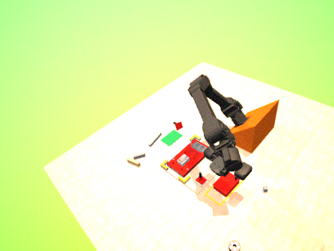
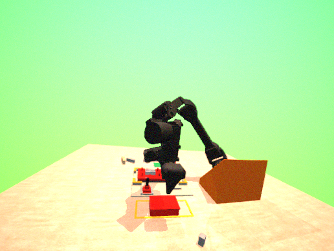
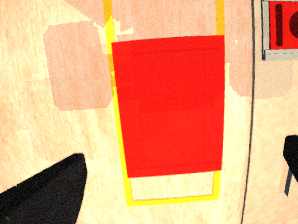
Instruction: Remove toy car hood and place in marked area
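Observation:
The red hood (image 1: 226, 185) (image 2: 164, 205) (image 3: 170, 110) lies flat on the table within the yellow outline of the marked area (image 1: 213, 199) (image 2: 134, 208) (image 3: 172, 202), close along one of its long sides. My gripper (image 1: 228, 176) (image 2: 168, 192) (image 3: 188, 155) is open and empty above the hood. In the wrist view its black fingers stand wide apart, well clear of the hood's sides, and the exterior view shows a gap between fingertip and hood. The toy car's red body (image 1: 191, 162) (image 2: 142, 176) lies behind, between yellow corner pieces.
A small red part with a black stick (image 1: 200, 180) (image 2: 147, 189) stands between car and marked area. A large orange wedge (image 1: 259, 129) (image 2: 236, 181) stands beside the arm. A small grey block (image 1: 265, 189) (image 2: 202, 240), a green patch (image 1: 171, 138) and a ring (image 1: 234, 246) lie around.

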### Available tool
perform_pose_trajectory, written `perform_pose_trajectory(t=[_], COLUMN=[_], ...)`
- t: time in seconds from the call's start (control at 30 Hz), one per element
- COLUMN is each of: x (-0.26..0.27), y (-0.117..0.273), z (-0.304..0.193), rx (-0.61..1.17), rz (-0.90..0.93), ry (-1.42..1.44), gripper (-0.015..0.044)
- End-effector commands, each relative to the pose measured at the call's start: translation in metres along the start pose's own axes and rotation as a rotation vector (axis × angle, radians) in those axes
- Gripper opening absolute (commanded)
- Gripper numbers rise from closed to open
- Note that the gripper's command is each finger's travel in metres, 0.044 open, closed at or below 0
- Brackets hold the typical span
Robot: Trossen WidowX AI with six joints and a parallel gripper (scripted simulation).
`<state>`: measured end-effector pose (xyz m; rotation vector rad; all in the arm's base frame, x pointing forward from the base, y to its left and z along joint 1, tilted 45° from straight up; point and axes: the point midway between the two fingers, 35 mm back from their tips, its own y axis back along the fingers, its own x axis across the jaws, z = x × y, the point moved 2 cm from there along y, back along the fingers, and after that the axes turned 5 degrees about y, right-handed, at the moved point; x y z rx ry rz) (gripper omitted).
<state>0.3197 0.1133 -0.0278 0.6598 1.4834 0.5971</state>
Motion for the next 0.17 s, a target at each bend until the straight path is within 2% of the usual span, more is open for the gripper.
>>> perform_pose_trajectory(t=[0.0,0.13], x=[0.0002,0.0002], y=[0.0012,0.0012], z=[0.0004,0.0004], rx=[0.001,0.001], rz=[0.005,0.005], ry=[-0.005,-0.005], gripper=[0.0440,0.0440])
